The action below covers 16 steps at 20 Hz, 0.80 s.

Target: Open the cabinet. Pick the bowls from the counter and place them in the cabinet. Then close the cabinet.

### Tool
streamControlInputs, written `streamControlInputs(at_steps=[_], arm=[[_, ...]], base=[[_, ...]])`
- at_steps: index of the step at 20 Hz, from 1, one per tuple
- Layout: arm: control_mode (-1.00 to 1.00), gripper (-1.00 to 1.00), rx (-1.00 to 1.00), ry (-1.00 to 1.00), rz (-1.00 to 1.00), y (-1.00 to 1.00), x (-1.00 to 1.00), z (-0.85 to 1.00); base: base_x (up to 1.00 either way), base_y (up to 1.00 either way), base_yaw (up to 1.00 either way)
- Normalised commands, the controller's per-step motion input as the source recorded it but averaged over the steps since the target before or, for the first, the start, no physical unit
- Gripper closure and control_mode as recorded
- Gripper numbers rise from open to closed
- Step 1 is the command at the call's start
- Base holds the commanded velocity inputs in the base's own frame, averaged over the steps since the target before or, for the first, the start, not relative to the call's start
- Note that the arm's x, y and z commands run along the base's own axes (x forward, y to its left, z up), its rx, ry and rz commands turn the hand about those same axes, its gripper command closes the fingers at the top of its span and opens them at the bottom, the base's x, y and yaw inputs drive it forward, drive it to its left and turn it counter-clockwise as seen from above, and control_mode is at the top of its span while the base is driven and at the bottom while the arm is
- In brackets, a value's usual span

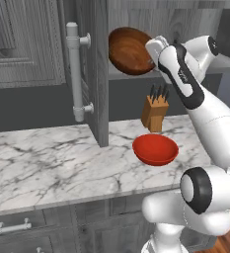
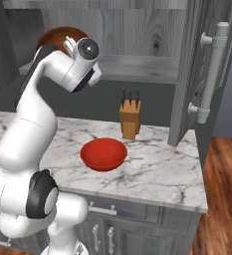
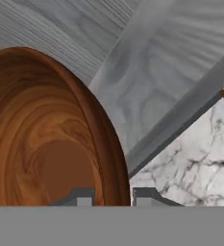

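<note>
Bowls first: my gripper (image 3: 108, 197) pinches the rim of the wooden bowl (image 1: 130, 51) (smooth, dark-grained), tilted at the open cabinet (image 1: 97, 74) shelf. Below the cabinet, the glossy red bowl (image 1: 155, 148) sits on veined marble counter (image 1: 47, 163).

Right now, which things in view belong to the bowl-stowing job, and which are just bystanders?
Job:
- wooden bowl, pinched at its rim by the gripper, raised to the shelf
- red bowl, on the counter
- cabinet, door open

Bystanders:
- knife block
- base cabinets
</note>
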Motion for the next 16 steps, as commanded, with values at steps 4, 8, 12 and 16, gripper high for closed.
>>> streamControlInputs(at_steps=[4, 8, 12, 16], arm=[[-1.00, 1.00, -0.03, 0.00, 0.04, 0.29, 0.67, 0.00], [-1.00, 1.00, -0.03, 0.00, 0.02, 0.26, 0.72, 0.00], [-1.00, 1.00, -0.02, 0.00, 0.01, 0.19, 0.72, 0.00], [-1.00, 1.00, 0.00, 0.00, 0.03, 0.06, 0.60, -0.12]], base=[[0.00, 0.00, 0.00], [0.00, 0.00, 0.00], [0.00, 0.00, 0.00], [0.00, 0.00, 0.00]])
